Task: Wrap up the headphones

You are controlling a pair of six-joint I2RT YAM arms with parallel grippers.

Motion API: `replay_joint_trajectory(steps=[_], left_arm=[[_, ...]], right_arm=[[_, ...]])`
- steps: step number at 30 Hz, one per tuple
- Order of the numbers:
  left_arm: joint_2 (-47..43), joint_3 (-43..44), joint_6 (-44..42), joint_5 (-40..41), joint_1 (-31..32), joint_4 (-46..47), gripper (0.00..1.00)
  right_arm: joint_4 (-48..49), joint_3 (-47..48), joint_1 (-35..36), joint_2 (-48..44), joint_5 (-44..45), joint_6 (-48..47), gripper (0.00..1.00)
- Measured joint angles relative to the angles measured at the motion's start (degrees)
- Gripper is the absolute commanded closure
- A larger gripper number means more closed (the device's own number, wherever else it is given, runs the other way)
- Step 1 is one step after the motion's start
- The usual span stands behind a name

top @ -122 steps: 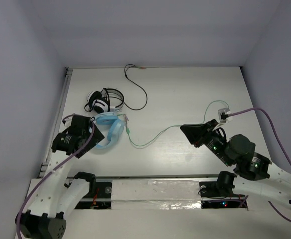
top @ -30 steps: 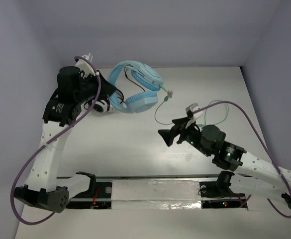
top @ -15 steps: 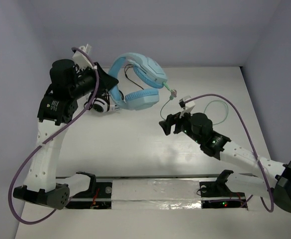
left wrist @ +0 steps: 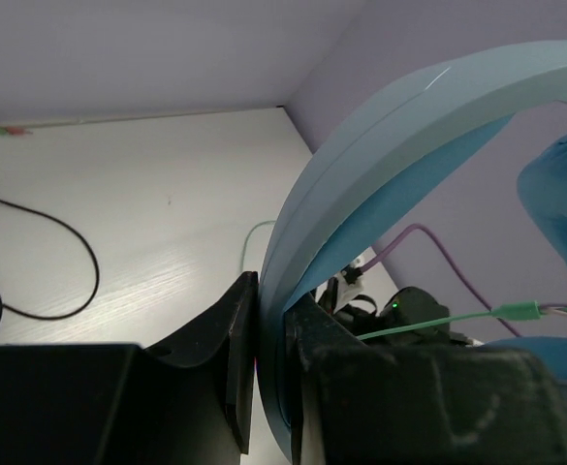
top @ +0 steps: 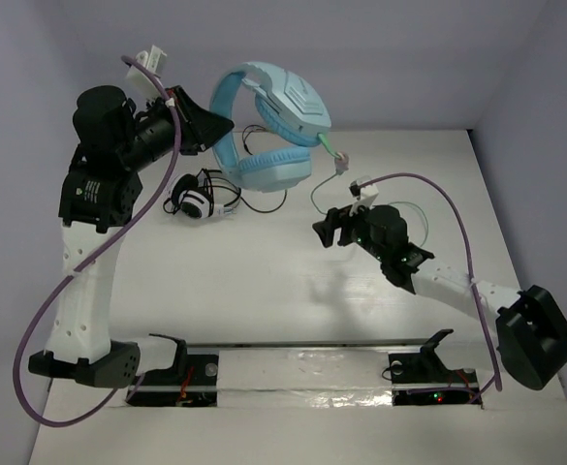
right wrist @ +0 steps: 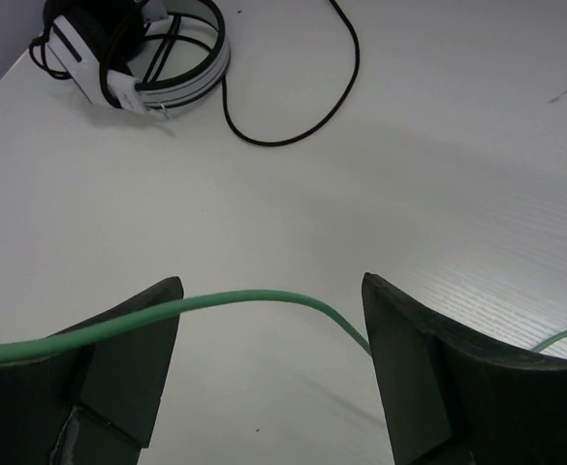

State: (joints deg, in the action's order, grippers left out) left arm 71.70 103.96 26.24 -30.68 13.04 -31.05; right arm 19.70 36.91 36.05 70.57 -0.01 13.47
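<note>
The left gripper point(top: 212, 128) is clamped on the headband point(top: 227, 102) of the light blue headphones point(top: 275, 118), which hang in the air above the table's far edge, left of its middle. Half a second ago they hung a little lower. Four seconds ago they lay on the table point(top: 264, 291) by the left edge, beside the black-and-white headphones point(top: 198, 199). The left arm now stands taller.

The right gripper point(top: 324, 232) hovers near the middle of the table, much where it was half a second ago, with its arm stretched out further. The pale green cable point(top: 314, 197) droops from the upper cup and loops over to it.

The left wrist view shows what the top view hides: both fingers point(left wrist: 236, 339) pressed flat against the band point(left wrist: 390, 145), the cable point(left wrist: 428, 325) running behind them. The right wrist view shows its fingers point(right wrist: 128, 368) spread wide apart. The green cable point(right wrist: 244, 298) arches across the gap, pinched by nothing. Beyond it the black-and-white set point(right wrist: 133, 53) and its black cable point(right wrist: 302, 116) lie flat on the table.
</note>
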Motion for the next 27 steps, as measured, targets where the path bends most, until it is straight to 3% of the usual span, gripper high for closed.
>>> replay_joint_trajectory(steps=[7,11,17,21,22,23,27], left_arm=[[4.3,8.3,3.2,-2.8,0.0,1.1,1.0],[4.7,9.2,4.1,-3.7,0.0,1.3,1.0],[5.3,10.4,4.4,-3.8,-0.2,1.0,1.0],[6.0,11.6,4.9,-4.2,-0.7,1.3,1.0],[6.1,11.6,5.0,-4.2,-0.8,1.3,1.0],[6.2,11.6,5.2,-4.3,-0.8,1.3,1.0],[6.6,11.5,5.5,-3.9,-1.2,1.4,1.0]], right_arm=[[5.6,-1.7,-1.4,3.3,-3.3,1.8,0.22],[6.6,-2.3,-1.9,5.7,-3.3,2.9,0.33],[7.8,-2.9,-2.0,6.5,-3.0,5.6,0.34],[8.7,-4.2,-2.0,6.4,-3.6,7.5,0.49],[8.7,-4.2,-2.0,6.4,-3.6,8.0,0.56],[9.1,-4.2,-2.0,6.4,-3.7,8.5,0.74],[11.5,-6.2,-2.0,6.0,-5.3,11.5,0.97]])
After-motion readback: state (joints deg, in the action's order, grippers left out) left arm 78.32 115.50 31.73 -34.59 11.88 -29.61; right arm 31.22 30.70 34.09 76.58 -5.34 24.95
